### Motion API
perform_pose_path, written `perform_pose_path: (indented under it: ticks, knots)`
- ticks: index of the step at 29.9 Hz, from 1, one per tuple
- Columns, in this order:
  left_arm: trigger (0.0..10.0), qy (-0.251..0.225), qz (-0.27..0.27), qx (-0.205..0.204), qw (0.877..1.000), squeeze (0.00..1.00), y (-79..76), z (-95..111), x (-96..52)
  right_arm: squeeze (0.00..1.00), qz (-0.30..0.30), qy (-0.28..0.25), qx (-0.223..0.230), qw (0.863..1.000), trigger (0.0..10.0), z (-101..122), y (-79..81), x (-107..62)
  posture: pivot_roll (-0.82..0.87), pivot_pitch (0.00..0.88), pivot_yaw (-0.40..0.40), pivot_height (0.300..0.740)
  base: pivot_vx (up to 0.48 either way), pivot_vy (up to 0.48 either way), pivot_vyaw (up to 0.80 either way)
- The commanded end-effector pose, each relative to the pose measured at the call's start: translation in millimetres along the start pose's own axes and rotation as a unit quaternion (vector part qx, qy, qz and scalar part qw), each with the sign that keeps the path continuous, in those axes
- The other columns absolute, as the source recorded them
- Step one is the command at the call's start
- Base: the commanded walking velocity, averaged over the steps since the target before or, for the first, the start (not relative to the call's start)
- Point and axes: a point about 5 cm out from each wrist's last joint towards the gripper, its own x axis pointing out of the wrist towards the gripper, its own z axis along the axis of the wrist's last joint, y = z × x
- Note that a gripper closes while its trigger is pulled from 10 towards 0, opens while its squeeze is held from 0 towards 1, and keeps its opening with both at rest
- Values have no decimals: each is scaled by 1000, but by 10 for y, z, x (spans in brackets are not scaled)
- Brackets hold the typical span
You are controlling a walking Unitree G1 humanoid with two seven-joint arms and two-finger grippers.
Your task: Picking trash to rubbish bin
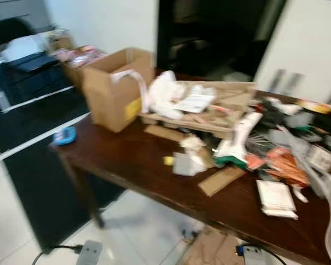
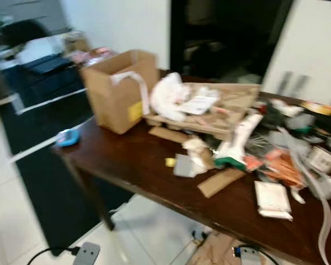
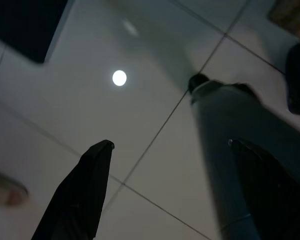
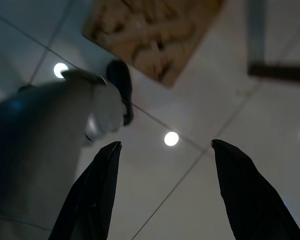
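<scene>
- Left claw (image 3: 170, 165) hangs down over pale floor tiles (image 3: 140, 60), its two black fingers spread apart and holding nothing; a silver robot leg sits beside it in the wrist view.
- Right claw (image 4: 165, 170) does the same on the other side: fingers wide, empty, pointed at the tiled floor, with a tan patterned mat (image 4: 150, 30) lying beyond it.
- So both arms are moving and low, well away from the work.
- Out ahead stands the dark wooden worktop (image 1: 127, 160), and that is where the trash lies: a crumpled paper wad (image 1: 193, 152) near the middle, a small yellow scrap (image 1: 169, 160) just beside it, a loose strip of cardboard (image 1: 220, 181) near the front edge.
- One open cardboard box (image 1: 116, 85) stands upright at the worktop's left end; one flat cardboard tray (image 1: 209, 107) beside it carries a white plastic bag (image 1: 165, 94) and papers.
- One blue round object (image 1: 65, 135) sits at the left corner. One white packet (image 1: 276, 197) lies on the right, next to a heap of wrappers and cables (image 1: 298, 143) too blurred to count; several at least.
- Progress, as I judge it: barely begun. Nothing is gripped and the worktop is crowded.
- No bin can be made out here, so what is left is nearly everything: closing in, picking a piece, finding the bin, dropping it.
</scene>
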Motion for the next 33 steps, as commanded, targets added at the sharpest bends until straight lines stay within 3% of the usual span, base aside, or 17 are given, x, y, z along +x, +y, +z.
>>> perform_pose_path:
  ticks: [1, 26, 33]
  knots:
    - [10000, 23, -19, -5, 1000, 0, -82, -128, -4, 0, 5, 9, -1, 1000, 10000, -44, 0, -2, 20, 44, 16, 740, 0, 0, -763]
    - [10000, 23, -37, -8, 999, 0, -160, -129, 4, 0, 20, 21, 20, 999, 10000, -169, 4, -13, 9, 79, 23, 740, 0, 0, -761]
    - [10000, 25, -36, -5, 999, 0, -135, -135, 0, 0, 27, 15, 26, 999, 10000, -172, 3, -15, 10, 84, 18, 740, 0, 0, 0]
